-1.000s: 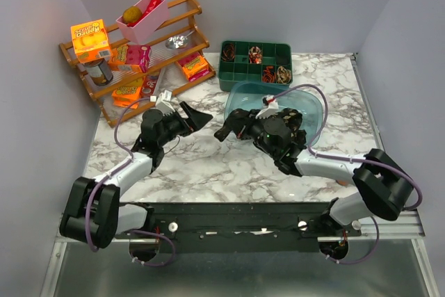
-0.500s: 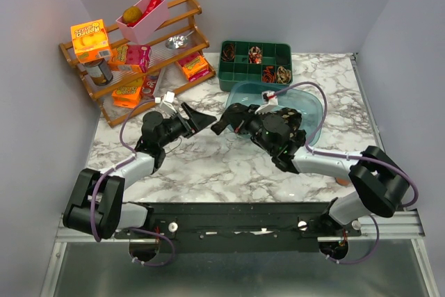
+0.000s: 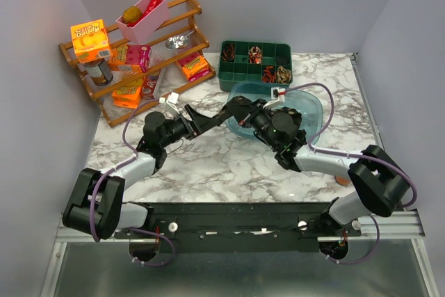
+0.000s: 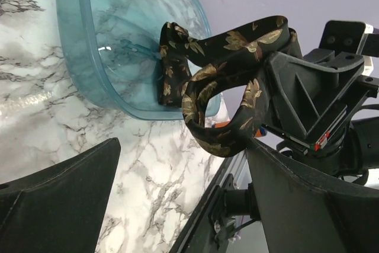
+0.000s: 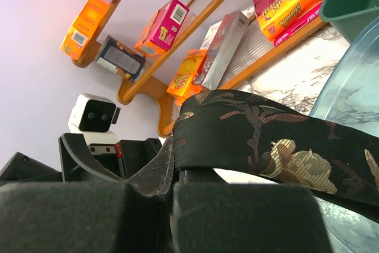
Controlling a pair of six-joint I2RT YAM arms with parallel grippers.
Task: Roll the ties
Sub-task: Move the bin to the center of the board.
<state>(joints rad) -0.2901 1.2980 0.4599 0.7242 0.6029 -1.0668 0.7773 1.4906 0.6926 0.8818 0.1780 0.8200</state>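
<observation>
**Item 1, tools.** Your right gripper (image 3: 235, 107) is pinching shut on the tie (image 4: 220, 74), a dark fabric with a gold-tan leaf pattern. Your left gripper (image 3: 204, 119) is standing wide open just beside it, holding nothing. In the left wrist view its fingers (image 4: 65, 199) are flanking the tie's hanging loop without touching it.

**Item 2, tie.** It is hanging in the air from the right gripper above the marble table (image 3: 208, 165), drooping in one loop. Its folded end is reaching toward the near rim of the blue tub (image 3: 316, 119). You cannot tell whether it is touching that rim.

**Item 3, blue tub.** Translucent, it is sitting on the table just in front of the green tray (image 3: 233, 83), with the marble showing through its floor.

**Item 4, green tray.** Divided into compartments, it is holding the coiled ties (image 3: 255, 52):
- one dark coil at the back left
- one red-brown coil at the back middle
- two more lying side by side in the front row, toward the right

You cannot tell whether those two are sharing a compartment.

**Item 5, wooden rack (image 3: 191, 5).** It is standing at the back left.
- A pink bin (image 3: 139, 29) is tilting on the top shelf, carrying a round yellow-brown object (image 3: 132, 13) and something red.
- An orange box (image 3: 90, 38), a can (image 3: 97, 71) and small packets are sitting on the shelves.
</observation>
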